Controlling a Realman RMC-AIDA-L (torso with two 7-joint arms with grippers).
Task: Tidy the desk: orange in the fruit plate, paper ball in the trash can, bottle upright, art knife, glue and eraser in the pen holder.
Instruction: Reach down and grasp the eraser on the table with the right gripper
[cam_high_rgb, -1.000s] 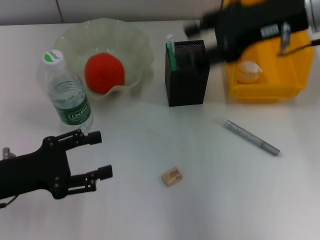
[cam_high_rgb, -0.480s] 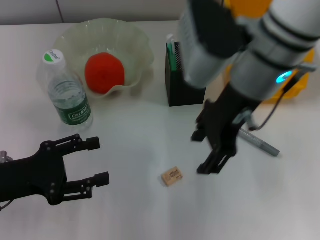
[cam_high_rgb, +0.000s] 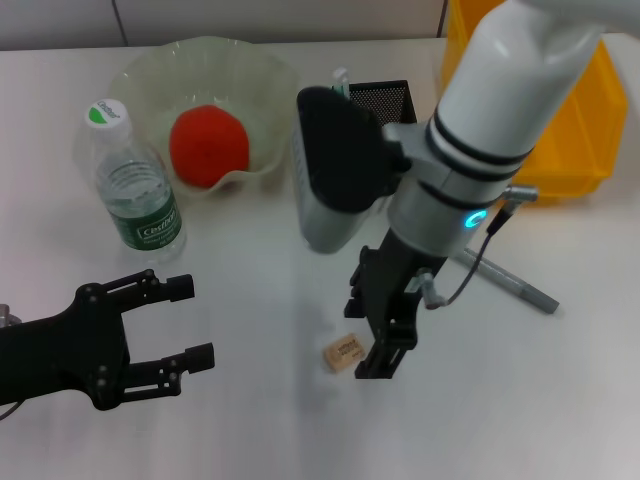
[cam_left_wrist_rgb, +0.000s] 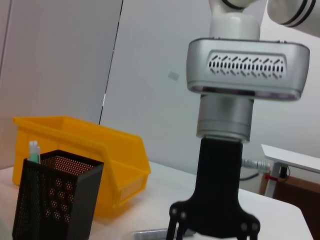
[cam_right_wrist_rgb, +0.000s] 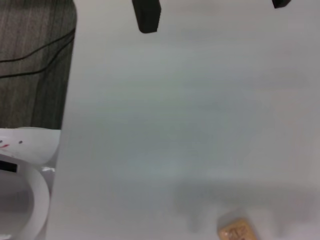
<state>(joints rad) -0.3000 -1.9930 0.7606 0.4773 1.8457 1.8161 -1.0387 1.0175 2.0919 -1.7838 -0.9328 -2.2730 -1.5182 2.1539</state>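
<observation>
Near the desk's (cam_high_rgb: 560, 400) front edge, right pincer (cam_high_rgb: 378, 330), spread and empty, poised over eraser (cam_high_rgb: 343, 353), eraser step: descend, close; left pincer (cam_high_rgb: 178, 325) parked open.

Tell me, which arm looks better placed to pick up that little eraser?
The right. Its gripper hangs open just beside the eraser on the desk, fingers pointing down. The left gripper is open too, but sits off at the desk's near left corner, farther from it.
</observation>
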